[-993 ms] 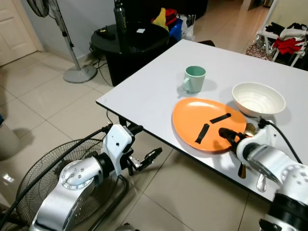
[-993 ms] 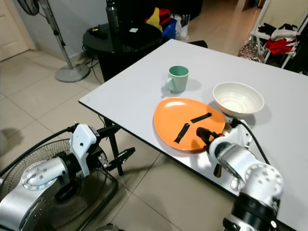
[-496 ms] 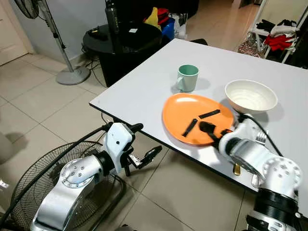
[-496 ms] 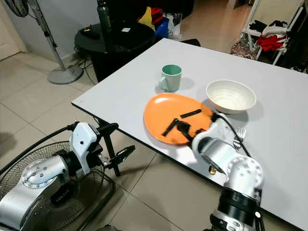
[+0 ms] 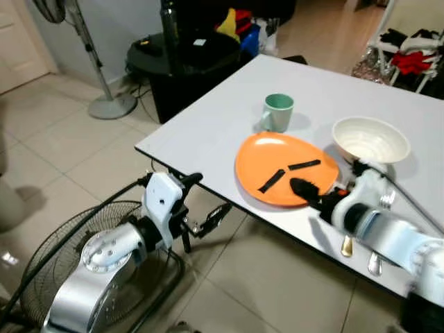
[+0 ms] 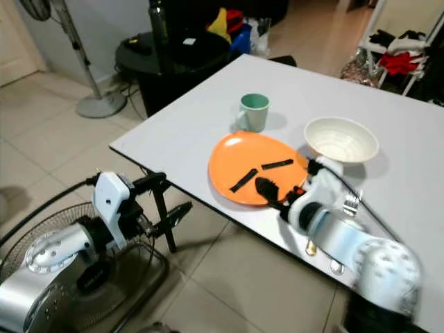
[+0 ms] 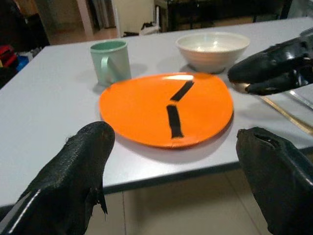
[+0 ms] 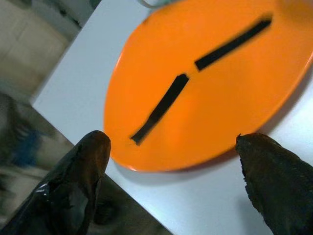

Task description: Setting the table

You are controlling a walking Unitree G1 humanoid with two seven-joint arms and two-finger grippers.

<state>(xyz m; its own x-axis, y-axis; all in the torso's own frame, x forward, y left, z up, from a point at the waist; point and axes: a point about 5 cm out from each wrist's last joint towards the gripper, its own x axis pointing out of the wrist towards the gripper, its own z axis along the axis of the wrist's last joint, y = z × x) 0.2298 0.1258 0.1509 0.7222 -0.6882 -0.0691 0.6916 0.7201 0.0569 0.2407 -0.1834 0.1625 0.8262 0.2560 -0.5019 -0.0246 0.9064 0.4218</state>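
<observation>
Left pincer (image 5: 220, 214) hangs wide open just off the counter (image 5: 208, 132) edge, plate (image 5: 284, 169) ahead of it. Mug (image 5: 278, 112) behind plate, bowl (image 5: 370, 139) to its right. Right pincer (image 8: 171, 161), fingers spread, at plate's near right rim.

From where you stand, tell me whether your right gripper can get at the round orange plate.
Probably yes. The right gripper hangs open just over the near rim of the round orange plate, and nothing lies between its fingers and the rim.
</observation>
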